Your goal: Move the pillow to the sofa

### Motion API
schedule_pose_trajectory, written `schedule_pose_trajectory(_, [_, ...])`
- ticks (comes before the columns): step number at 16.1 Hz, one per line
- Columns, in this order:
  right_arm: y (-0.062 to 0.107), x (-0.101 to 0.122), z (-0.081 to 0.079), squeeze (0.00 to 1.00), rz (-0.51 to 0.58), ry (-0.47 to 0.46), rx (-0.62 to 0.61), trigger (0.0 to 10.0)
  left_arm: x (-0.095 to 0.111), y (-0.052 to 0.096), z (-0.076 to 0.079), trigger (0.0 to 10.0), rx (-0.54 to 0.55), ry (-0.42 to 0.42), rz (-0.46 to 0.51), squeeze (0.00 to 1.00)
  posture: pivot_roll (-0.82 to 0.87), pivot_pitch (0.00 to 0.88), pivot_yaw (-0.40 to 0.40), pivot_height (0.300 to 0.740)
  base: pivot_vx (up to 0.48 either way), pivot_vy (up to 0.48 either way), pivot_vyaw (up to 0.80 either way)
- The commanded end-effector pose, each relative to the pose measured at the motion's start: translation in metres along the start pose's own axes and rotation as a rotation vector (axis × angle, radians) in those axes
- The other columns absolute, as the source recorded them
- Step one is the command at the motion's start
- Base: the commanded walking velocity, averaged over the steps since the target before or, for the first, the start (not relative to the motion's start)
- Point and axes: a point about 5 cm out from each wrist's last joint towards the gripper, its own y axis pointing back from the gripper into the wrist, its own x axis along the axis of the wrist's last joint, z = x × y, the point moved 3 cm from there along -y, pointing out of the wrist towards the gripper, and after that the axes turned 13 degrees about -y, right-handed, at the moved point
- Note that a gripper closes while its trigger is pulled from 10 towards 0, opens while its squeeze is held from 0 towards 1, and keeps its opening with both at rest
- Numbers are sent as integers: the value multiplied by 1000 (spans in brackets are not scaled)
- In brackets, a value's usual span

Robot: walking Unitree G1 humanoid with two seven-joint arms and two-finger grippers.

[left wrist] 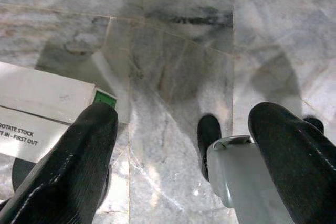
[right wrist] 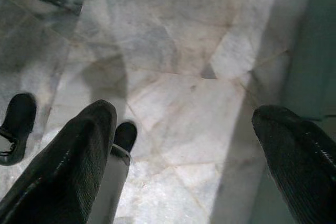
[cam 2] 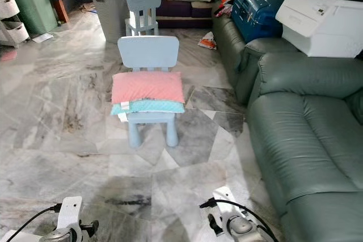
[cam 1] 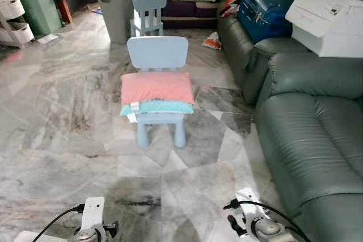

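Note:
A pink pillow (cam 1: 157, 87) with a teal underside lies on the seat of a small light-blue child's chair (cam 1: 157, 52) in the middle of the marble floor. A grey-green leather sofa (cam 1: 309, 134) runs along the right side, about a step from the chair. Both arms hang low at the bottom of the eye views. My left gripper (left wrist: 178, 145) is open, pointing down at bare floor. My right gripper (right wrist: 184, 150) is open too, above floor beside the sofa's base. Neither holds anything.
A second blue child's chair (cam 1: 148, 11) and a grey laundry bin (cam 1: 115, 9) stand behind the first. A white box (cam 1: 328, 21) and a blue suitcase (cam 1: 266, 5) rest on the sofa's far part. White drawers (cam 1: 12, 18) stand at the far left.

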Motion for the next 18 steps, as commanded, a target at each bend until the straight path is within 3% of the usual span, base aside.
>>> schedule_pose_trajectory(1, [0,1,-2,0,3,-1,4,10000,0,0,-3,10000,5,-5,2,0,-77,0,-1,720,0,0,0])
schedule_pose_trajectory(18, [-1,3,-1,0,7,-23,0,10000,-3,0,-2,10000,-1,-4,-14,0,-78,0,-2,720,453,0,0])
